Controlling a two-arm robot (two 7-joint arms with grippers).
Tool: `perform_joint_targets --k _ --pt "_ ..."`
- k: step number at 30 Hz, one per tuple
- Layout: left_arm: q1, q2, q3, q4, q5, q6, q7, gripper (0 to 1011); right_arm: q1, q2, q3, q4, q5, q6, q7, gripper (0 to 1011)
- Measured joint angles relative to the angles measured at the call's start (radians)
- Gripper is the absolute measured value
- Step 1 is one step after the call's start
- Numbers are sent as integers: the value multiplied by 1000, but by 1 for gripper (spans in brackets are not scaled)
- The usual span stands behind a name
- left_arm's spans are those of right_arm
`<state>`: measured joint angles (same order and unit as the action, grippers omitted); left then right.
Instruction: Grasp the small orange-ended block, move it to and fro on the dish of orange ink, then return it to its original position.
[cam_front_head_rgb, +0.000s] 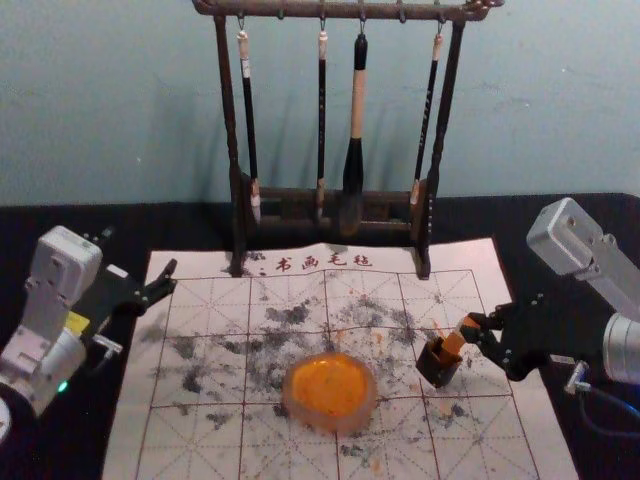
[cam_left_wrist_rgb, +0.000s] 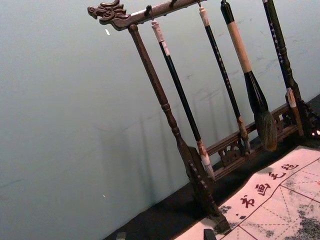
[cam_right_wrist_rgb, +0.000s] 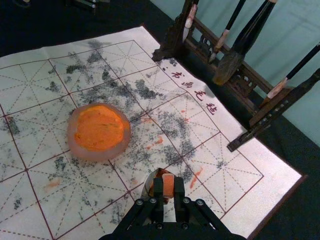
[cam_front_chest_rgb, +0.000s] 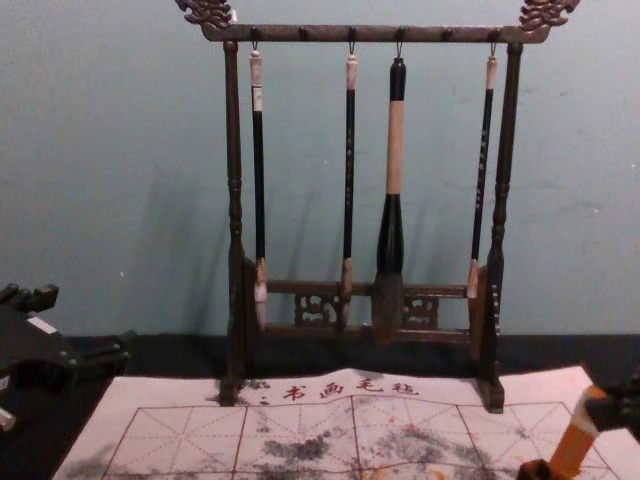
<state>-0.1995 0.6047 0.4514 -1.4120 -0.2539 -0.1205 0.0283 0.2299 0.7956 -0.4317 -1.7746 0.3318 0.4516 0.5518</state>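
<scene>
In the head view, my right gripper (cam_front_head_rgb: 474, 327) is shut on the orange-ended block (cam_front_head_rgb: 454, 341), which leans with its lower end at the mouth of a small dark holder (cam_front_head_rgb: 438, 364). The right wrist view has the block (cam_right_wrist_rgb: 168, 185) between the fingers of the right gripper (cam_right_wrist_rgb: 170, 192). The chest view shows the tilted block (cam_front_chest_rgb: 574, 447) and the right gripper (cam_front_chest_rgb: 600, 408) at its top. Left of the holder lies the dish of orange ink (cam_front_head_rgb: 331, 391). My left gripper (cam_front_head_rgb: 170, 280) stays idle, open, by the mat's far left corner; its tips edge into the left wrist view.
A wooden rack (cam_front_head_rgb: 330, 195) with several hanging brushes (cam_front_head_rgb: 354, 150) stands at the back of the mat. The ink-stained, gridded mat (cam_front_head_rgb: 200, 440) lies on a black-covered table (cam_front_head_rgb: 130, 225), with a wall behind.
</scene>
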Motion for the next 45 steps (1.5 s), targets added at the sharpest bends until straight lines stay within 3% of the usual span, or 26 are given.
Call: perform_joint_targets --k 45 --pt "0 0 0 0 0 0 0 1001 54 -54 -80 86 -41 20 27 84"
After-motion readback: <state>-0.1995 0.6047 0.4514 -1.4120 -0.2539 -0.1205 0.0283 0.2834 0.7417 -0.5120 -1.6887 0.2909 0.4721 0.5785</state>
